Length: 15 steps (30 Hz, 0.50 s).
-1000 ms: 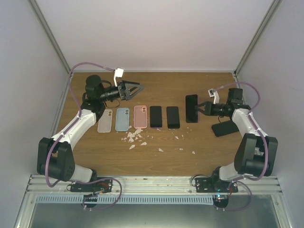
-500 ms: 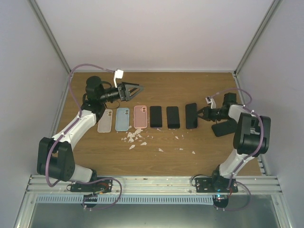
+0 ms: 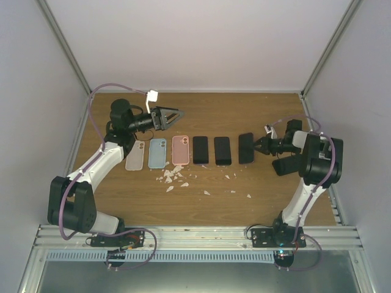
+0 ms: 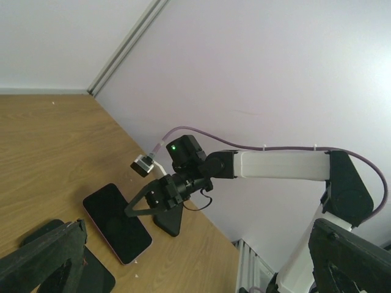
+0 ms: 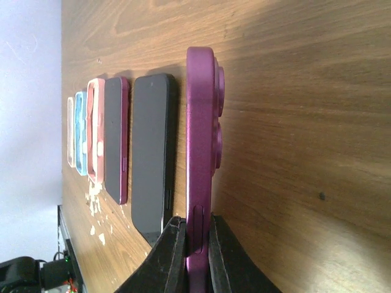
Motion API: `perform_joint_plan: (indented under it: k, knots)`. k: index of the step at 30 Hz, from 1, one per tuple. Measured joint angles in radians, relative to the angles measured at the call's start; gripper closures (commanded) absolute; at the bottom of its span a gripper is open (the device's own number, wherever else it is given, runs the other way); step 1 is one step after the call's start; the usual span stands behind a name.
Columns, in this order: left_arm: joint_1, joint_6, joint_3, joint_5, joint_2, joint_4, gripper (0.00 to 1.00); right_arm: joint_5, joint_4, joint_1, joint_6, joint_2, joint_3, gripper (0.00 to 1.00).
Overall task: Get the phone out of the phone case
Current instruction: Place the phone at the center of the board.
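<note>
My right gripper (image 3: 256,146) is shut on the middle of a magenta phone's right long side, pinching across its thickness. The phone (image 3: 245,148) is held tilted, screen up, just over the wooden table at the right end of a row, and it also shows in the left wrist view (image 4: 116,223). A black phone case (image 3: 288,165) lies on the table just right of that gripper, apart from the phone. My left gripper (image 3: 177,114) hovers open and empty above the back left of the row, its fingers (image 4: 43,259) wide apart.
Left of the held phone lie two dark phones (image 3: 222,150) (image 3: 200,149), then a pink case (image 3: 180,150), a blue case (image 3: 158,152) and a clear case (image 3: 135,155). Pale crumbs (image 3: 172,177) are scattered in front of the row. White walls enclose the table.
My right gripper has brought the phone down from a raised, tilted position and is still lowering it, tilted, at the row's right end. The right arm has reached down. The left arm has not moved.
</note>
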Motion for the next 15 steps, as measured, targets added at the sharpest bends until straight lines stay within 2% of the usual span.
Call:
perform_joint_plan:
  k: [5,15]
  knots:
    - [0.003,-0.002,-0.001,0.000,0.000,0.001,0.01,-0.024,0.002,-0.013,0.019,0.041,0.020,0.96]
    - [0.005,-0.002,-0.005,-0.009,0.000,0.003,0.01,0.005,0.018,-0.016,0.035,0.077,0.030,0.78]
